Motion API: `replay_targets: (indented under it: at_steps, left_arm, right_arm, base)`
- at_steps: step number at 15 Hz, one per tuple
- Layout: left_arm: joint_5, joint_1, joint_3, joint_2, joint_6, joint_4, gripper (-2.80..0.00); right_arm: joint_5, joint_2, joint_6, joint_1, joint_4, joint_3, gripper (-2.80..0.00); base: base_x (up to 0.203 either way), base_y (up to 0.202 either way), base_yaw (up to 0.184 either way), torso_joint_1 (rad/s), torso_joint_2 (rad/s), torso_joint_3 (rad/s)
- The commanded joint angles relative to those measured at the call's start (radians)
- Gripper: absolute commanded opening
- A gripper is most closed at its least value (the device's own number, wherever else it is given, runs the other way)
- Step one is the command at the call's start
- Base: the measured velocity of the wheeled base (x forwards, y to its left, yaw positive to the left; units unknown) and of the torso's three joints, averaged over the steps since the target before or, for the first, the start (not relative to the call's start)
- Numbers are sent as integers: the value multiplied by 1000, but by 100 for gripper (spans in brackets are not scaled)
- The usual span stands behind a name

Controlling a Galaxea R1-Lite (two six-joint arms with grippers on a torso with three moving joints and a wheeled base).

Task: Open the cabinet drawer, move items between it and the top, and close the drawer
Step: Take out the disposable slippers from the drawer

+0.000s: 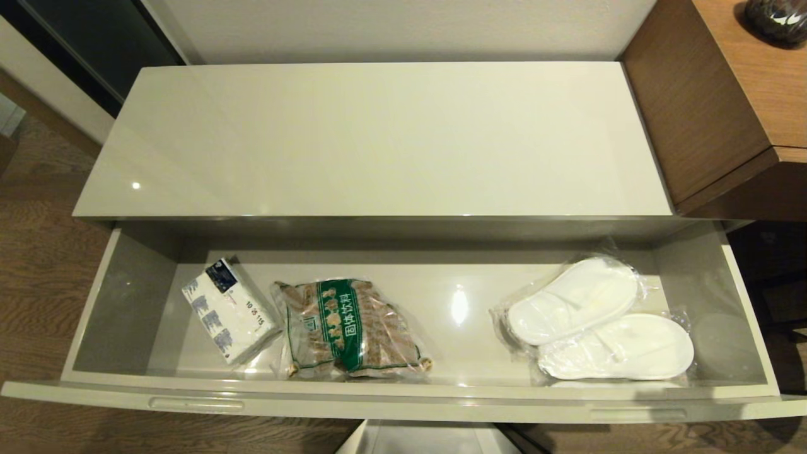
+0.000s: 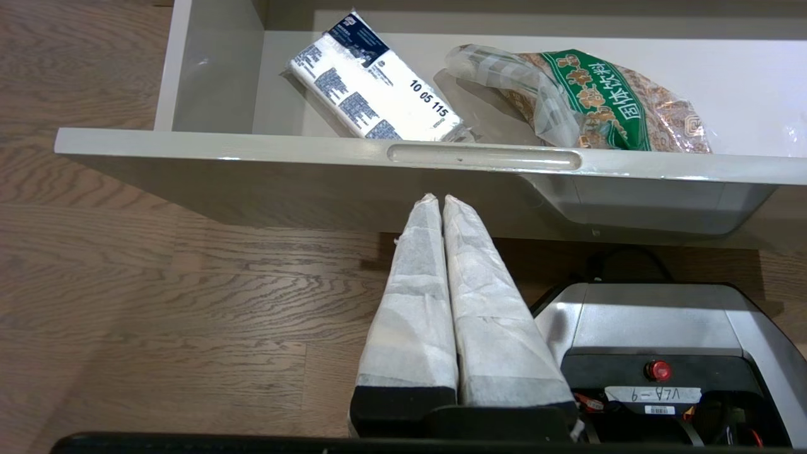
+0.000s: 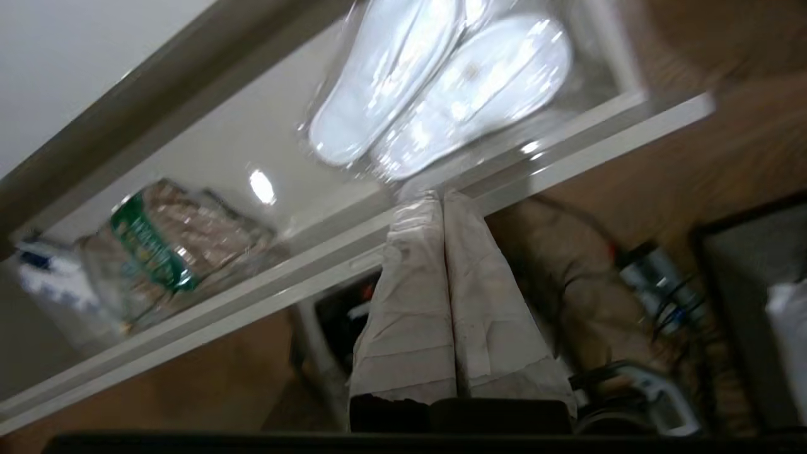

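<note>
The bagged slippers [image 1: 599,321] lie at the open drawer [image 1: 403,403]'s right end; light, soft and slippery, best pinched at the plastic edge. The right gripper [image 3: 441,197] is closed and empty.

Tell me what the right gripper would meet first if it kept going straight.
Probably the glossy cream-white drawer's front rim: the shut right gripper points at it, with the two bagged white slippers just beyond. Depth is unclear.

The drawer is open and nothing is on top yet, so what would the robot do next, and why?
Probably lift the right gripper, jaws shut, over the front rim of the drawer and open it above the bagged slippers: they lie at the drawer's right end, and the cabinet top holds nothing.
</note>
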Motion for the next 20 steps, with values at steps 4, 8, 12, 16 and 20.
replay_targets:
  at_steps: [4,8,12,16,20]
  left_arm:
    - [0,0,0,0,0,0,-280]
    - [0,0,0,1,0,0,-280]
    - [0,0,0,0,0,0,-280]
    - [0,0,0,0,0,0,-280]
    - [0,0,0,0,0,0,-280]
  right_arm:
    - [269,279,86,7,-173,78,-280]
    - [215,474,179,24,-349,90,-280]
    - [159,666,247,28,-577,191,-280]
    - [91,766,300,26,-633,191,-280]
    - [65,818,304,-16,-645,169,-280]
  base:
    - [0,0,0,0,0,0]
    - [0,0,0,0,0,0]
    - [0,0,0,0,0,0]
    - [0,0,0,0,0,0]
    - [0,0,0,0,0,0]
